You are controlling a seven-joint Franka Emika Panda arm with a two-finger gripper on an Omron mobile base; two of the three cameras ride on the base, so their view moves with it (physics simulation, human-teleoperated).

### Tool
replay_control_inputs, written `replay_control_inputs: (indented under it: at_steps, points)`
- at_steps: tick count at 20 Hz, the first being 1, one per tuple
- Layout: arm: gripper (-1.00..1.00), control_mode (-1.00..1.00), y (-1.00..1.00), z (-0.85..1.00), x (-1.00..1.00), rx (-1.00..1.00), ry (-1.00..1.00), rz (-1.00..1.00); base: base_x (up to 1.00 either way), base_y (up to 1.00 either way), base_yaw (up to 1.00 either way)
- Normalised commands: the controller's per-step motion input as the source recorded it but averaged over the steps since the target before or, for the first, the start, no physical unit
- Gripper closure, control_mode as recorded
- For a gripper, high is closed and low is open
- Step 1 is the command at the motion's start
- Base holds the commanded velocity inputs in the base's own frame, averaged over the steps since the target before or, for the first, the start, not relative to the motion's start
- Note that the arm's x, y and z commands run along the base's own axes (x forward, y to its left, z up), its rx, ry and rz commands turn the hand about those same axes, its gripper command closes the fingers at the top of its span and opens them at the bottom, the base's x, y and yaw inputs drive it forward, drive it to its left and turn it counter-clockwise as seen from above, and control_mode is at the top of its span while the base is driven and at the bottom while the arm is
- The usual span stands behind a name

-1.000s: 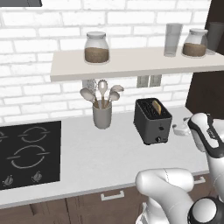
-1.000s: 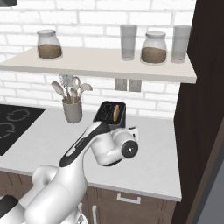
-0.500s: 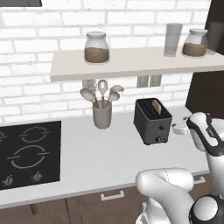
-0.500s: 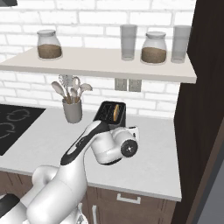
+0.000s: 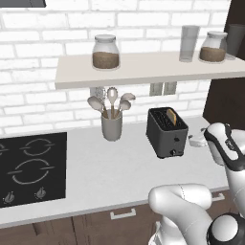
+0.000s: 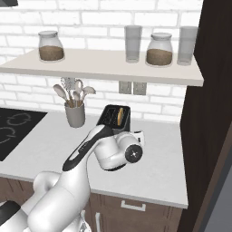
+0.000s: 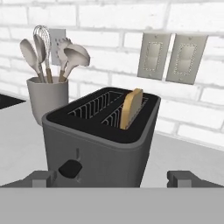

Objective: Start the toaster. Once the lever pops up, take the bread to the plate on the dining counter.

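1. Toaster (image 7: 98, 142) sits straight ahead of the fingers (image 7: 111, 178), its narrow end face turned toward them and filling the space between the two tips. Its long axis runs away from the fingers toward the brick wall.

2. Lever (image 7: 70, 169) is partway up that end face, closer to the left-hand tip than to the right-hand one as the hand view frames it. A thin vertical slot runs above and below the lever; it is probably the lever track, and the lever itself is plain to see.

3. Bread (image 7: 131, 108) stands on edge in the slot that lies beyond and toward the right-hand tip, sticking up above the toaster's top. From the base views the same slice (image 5: 171, 116) shows tan in the dark slot.

4. Fingers are spread as wide as they go, with nothing between them and nothing touched; the tips stand short of the end face, apart from it.

5. Judging from this, the coming move is a short advance and a shift toward the left-hand side to get above the lever, then a push down.

6. Toaster (image 6: 115, 118) rests on the desk (image 5: 105, 172), partly hidden behind the arm's wrist in the right base view.
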Motion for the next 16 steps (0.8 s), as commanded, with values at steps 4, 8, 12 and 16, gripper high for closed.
replay_control_inputs:
  at_steps: [4, 8, 12, 16]
  points:
    - [-1.0, -1.0, 0.0, 0.0, 0.0, 0.0, 0.0, -0.01, 0.0, 0.0, 0.0]
    - [-1.0, -1.0, 0.0, 0.03, 0.0, 0.0, 0.0, 0.0, 0.0, 0.0, 0.0]
    - [-1.0, -1.0, 0.0, 0.1, 0.0, 0.0, 0.0, 0.0, 0.0, 0.0, 0.0]
    - [-1.0, -1.0, 0.0, 0.09, 0.0, 0.01, 0.0, 0.0, 0.0, 0.0, 0.0]
